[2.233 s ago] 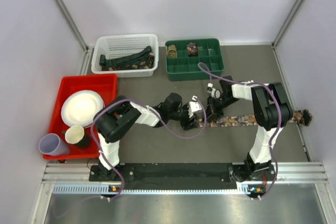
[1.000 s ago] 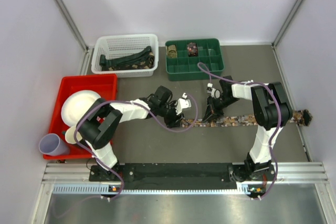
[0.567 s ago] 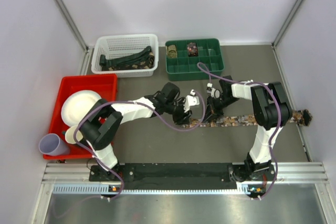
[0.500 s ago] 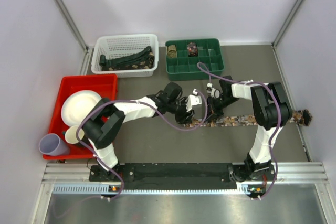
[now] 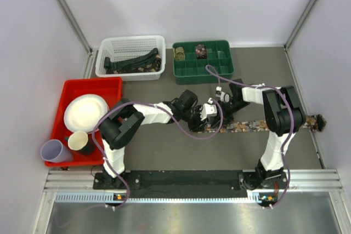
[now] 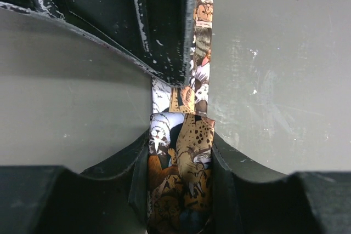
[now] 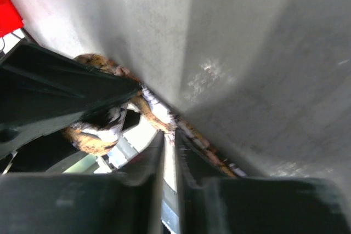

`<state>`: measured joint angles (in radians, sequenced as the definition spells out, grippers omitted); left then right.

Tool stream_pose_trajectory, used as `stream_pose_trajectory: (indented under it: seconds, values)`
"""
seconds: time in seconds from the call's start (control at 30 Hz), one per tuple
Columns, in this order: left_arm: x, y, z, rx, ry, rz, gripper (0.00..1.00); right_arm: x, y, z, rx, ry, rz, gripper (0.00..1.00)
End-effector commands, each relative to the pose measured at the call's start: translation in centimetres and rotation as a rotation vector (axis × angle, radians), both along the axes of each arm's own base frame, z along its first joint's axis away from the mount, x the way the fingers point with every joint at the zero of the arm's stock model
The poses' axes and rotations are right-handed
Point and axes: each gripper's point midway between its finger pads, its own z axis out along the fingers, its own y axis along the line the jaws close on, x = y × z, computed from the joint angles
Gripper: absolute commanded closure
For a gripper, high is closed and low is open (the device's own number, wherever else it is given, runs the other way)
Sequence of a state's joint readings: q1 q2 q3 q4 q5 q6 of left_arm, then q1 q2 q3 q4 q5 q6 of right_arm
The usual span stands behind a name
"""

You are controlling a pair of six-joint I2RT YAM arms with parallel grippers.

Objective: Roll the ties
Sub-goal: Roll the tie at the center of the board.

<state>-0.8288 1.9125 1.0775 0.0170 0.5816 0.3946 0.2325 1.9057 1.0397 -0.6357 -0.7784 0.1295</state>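
The patterned tie (image 5: 258, 125) lies flat on the grey table (image 5: 164, 152). It is a long strip that starts inside the left pincer (image 5: 207, 123), passes the right pincer (image 5: 220, 114) and runs on to that pincer's right as far as the table's edge.

The left wrist view shows its animal print (image 6: 181, 163). There the end between the left pincer's (image 6: 180, 135) fingers looks doubled over the strip. The two fingers stand apart, one against each long edge of that end, and the cloth fills the gap between them, so the pincer is clamped across the tie's width.

The right pincer (image 7: 170, 135) is just to the right of the left one, almost touching it. Its fingers are nearly together, with only a thin slit between them and nothing showing in the slit. Their tips are down at the tie (image 7: 156, 116).

Just beyond both pincers stands a green compartment tray (image 5: 216, 72), with two coiled ties (image 5: 180, 53) in its far compartments. Beyond and to the left of the left pincer is a white mesh basket (image 5: 131, 43) holding dark ties (image 5: 134, 61). Well to the left of the left pincer a red tray (image 5: 109, 83) carries a white plate (image 5: 86, 112) and a cream cup (image 5: 78, 140). A purple cup (image 5: 54, 150) sits at the tray's near left corner.
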Motion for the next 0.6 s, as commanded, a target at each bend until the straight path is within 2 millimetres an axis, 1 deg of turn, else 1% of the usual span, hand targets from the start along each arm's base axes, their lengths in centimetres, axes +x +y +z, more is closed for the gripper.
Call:
stream_pose_trajectory:
  seconds: [0.0, 0.03, 0.07, 0.1, 0.17, 0.2, 0.23, 0.27, 0.3, 0.37, 0.47, 0.57]
  values:
    - [-0.3, 0.2, -1.4, 0.038, -0.002, -0.010, 0.59, 0.3, 0.3, 3.0, 0.058, -0.086, 0.033, 0.81]
    - [-0.3, 0.2, -1.5, 0.040, -0.002, -0.009, 0.59, 0.3, 0.5, 3.6, 0.076, -0.087, 0.027, 0.77]
    - [-0.3, 0.3, -1.5, 0.040, -0.004, -0.009, 0.59, 0.2, 0.7, 4.0, 0.094, -0.085, 0.025, 0.67]
    - [-0.2, 0.3, -1.5, 0.042, -0.006, -0.007, 0.59, 0.1, 1.2, 4.9, 0.133, -0.086, 0.028, 0.64]
    - [-0.3, 0.3, -1.7, 0.045, -0.005, -0.010, 0.59, 0.0, 1.4, 5.4, 0.157, -0.069, 0.020, 0.59]
    - [-0.2, 0.4, -1.7, 0.047, -0.010, -0.010, 0.59, -0.1, 1.6, 5.8, 0.176, -0.065, 0.020, 0.59]
    - [-0.5, 0.8, -2.1, 0.068, 0.007, -0.009, 0.59, -0.1, 1.7, 6.1, 0.189, -0.064, 0.018, 0.58]
    - [-0.6, 0.9, -2.1, 0.071, 0.008, -0.009, 0.59, 0.0, 1.9, 6.2, 0.199, -0.065, 0.015, 0.55]
    - [-0.6, 0.9, -2.2, 0.072, 0.008, -0.012, 0.59, 0.0, 2.1, 6.6, 0.225, -0.060, 0.015, 0.54]
    - [-0.6, 0.9, -2.1, 0.069, 0.006, -0.009, 0.59, 0.0, 2.5, 6.4, 0.238, -0.045, 0.006, 0.51]
    - [-0.7, 0.9, -2.0, 0.066, 0.008, -0.007, 0.59, 0.2, 2.7, 5.1, 0.221, -0.027, -0.006, 0.51]
    - [-0.7, 1.0, -2.0, 0.068, 0.007, -0.005, 0.59, 0.1, 3.3, 4.2, 0.223, 0.003, -0.019, 0.53]
